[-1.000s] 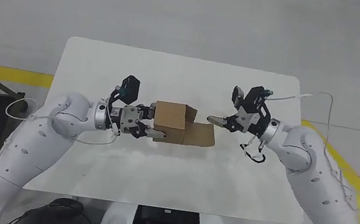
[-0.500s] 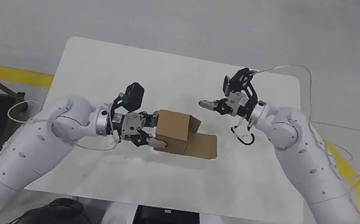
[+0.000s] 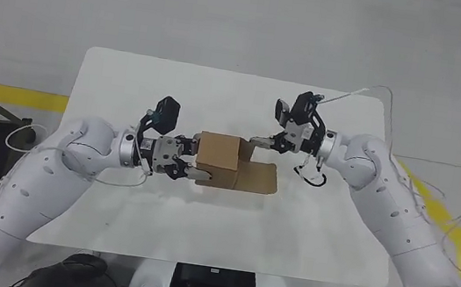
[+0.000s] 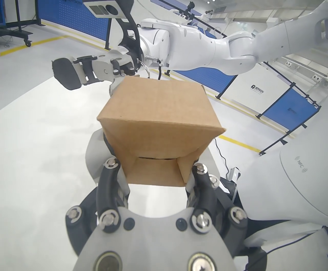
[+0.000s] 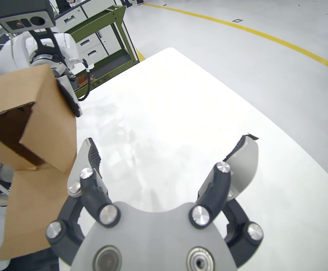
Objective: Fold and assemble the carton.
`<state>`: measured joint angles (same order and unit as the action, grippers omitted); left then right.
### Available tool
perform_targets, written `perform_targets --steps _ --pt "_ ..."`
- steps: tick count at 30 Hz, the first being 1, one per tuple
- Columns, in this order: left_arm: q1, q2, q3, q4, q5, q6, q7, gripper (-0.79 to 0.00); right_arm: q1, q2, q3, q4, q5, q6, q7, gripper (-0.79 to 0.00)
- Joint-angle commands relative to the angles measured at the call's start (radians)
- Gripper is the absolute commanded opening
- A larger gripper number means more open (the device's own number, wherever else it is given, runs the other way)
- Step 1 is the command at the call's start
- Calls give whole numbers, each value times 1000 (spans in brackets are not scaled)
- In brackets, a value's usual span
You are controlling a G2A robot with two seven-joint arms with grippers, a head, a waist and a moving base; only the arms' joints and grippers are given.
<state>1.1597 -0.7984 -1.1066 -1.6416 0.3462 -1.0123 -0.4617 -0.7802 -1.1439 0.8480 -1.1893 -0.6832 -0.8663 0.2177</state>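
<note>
Roughly halfway, I'd say: the brown corrugated cardboard carton [image 3: 218, 152] has been opened out into a squared box shape, so the flat-to-box part looks done. It sits out over the middle of the white, round-cornered table [image 3: 220, 89]; I can't tell whether its underside rests on the top or is held just clear. The left gripper [image 3: 195, 160] is clamped on the carton's end nearest that arm, one finger on each side. The opposite end is plainly unfinished. A long flap [image 3: 257, 179] lies spread out flat toward the right arm, and from the right wrist view a short side flap [image 5: 48, 133] is turned partway into the dark opening. The right gripper [image 5: 167, 146] has its fingers wide apart with nothing between them; it hangs just beside the far upper corner of that open end, one fingertip close against the cardboard. Whether it touches, I can't make out. What remains, as I judge it, is turning in the side flaps, bringing the long flap up and over, and tucking it shut. Whether the held end is already closed is hard to say from here. The tabletop is glossy and plain. Around it runs a pale grey floor marked with yellow lines [image 3: 7, 94], a green metal trolley with grey drawers [image 5: 107, 46] stands off the left arm's side, and blue partition panels [image 4: 289, 110] stand farther back.
</note>
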Motion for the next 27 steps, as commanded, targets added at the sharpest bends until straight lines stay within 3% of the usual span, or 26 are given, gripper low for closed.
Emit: perform_targets --steps 1,20,27 --pt "-2 -1 -1 5 4 0 5 -311 -16 5 15 -17 -9 -16 -14 0" --pt "-22 -10 23 23 -13 0 6 -314 -101 21 64 -214 -69 -41 4 0" --pt "-36 -5 -2 55 -29 0 -2 -326 -144 37 129 -214 -52 5 17 0"
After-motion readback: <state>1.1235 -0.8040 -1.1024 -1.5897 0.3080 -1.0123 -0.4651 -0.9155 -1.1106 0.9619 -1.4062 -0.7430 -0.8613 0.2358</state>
